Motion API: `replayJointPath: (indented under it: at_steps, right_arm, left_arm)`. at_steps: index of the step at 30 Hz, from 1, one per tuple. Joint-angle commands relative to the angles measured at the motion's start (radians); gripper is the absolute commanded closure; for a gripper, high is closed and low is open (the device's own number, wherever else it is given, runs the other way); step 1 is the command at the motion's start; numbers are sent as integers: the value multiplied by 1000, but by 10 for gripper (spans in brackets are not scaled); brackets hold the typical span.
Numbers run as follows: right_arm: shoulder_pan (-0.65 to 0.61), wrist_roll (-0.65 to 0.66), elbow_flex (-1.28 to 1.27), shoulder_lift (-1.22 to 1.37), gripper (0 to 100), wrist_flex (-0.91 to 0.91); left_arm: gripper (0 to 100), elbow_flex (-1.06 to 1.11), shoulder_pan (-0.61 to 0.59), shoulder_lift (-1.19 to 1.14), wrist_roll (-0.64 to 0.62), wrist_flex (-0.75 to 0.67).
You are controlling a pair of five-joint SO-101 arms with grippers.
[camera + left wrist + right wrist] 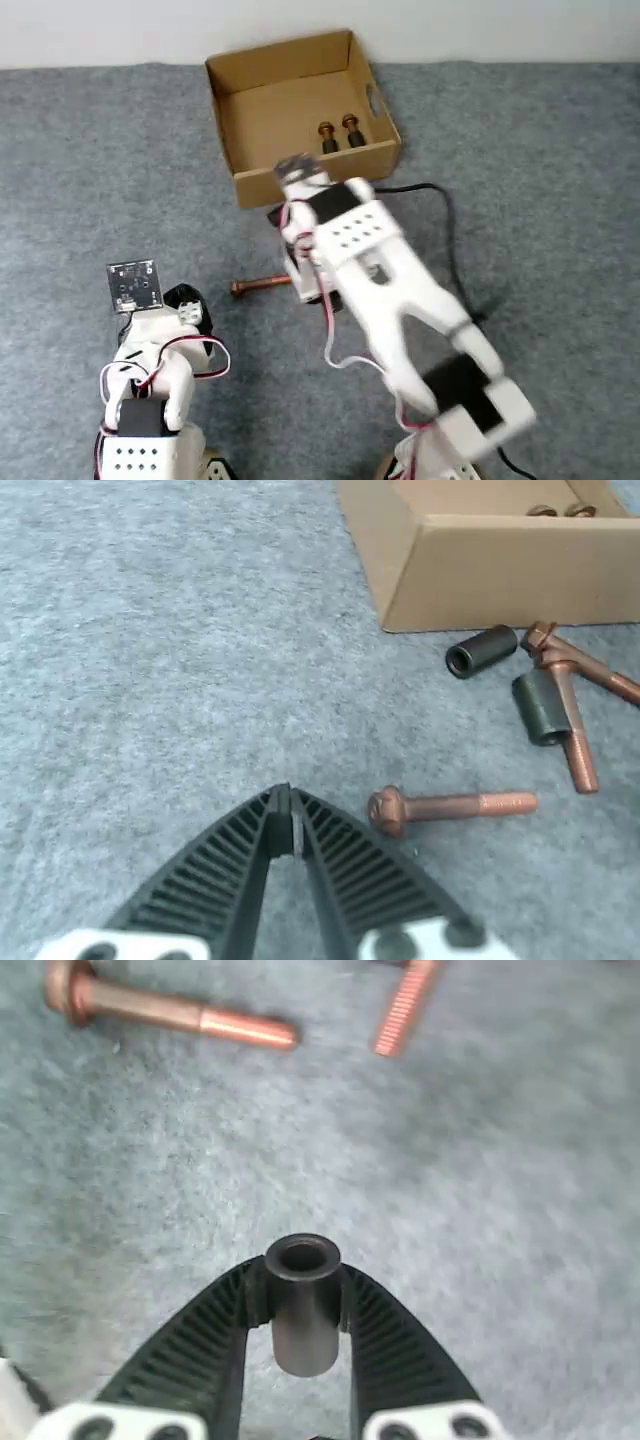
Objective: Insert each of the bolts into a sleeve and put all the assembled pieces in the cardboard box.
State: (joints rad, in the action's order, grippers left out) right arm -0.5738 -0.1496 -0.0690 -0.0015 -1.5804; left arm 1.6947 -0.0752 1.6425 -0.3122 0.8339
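Clamping a dark sleeve [303, 1320] by its sides in the right gripper [302, 1276], low centre of the right wrist view, open bore showing. Beyond the sleeve and well apart from it on the grey carpet [520, 1210], with a loose bolt [165, 1010] flat at upper left and the threaded tip of another bolt [405, 1005] at top centre. Holding the left gripper [283, 810] pressed closed on nothing at lower centre of the left wrist view, with a lone bolt [450, 808] just beside its tip, to the right. Finding, farther up at right, two free sleeves and two bare bolts [595, 675] bunched near the cardboard box [500, 570]. Housing, in the high view, two assembled pieces [329, 136] side by side against the box's lower wall, toward the right.
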Motion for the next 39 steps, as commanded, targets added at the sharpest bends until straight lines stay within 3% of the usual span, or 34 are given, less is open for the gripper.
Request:
replayJointPath:
  at_steps: [1, 11, 18, 28, 39]
  right_arm:
    - [53, -31, -40, -243, 991, -48]
    - [367, -31, -382, -792, 991, -16]
    - [526, -29, -594, -1076, 991, 22]
    - [659, -31, -838, -1422, 991, 22]
    - [664, -31, -970, -1672, 991, 30]
  left_arm:
    - [994, -4, 5, 11, -2, 17]
    - [994, -68, 14, 5, -6, 46]
    - [994, -335, 187, -51, -6, 199]
    - [994, -768, 338, -701, -187, 216]
    - [992, -1283, 416, -1335, -218, 276]
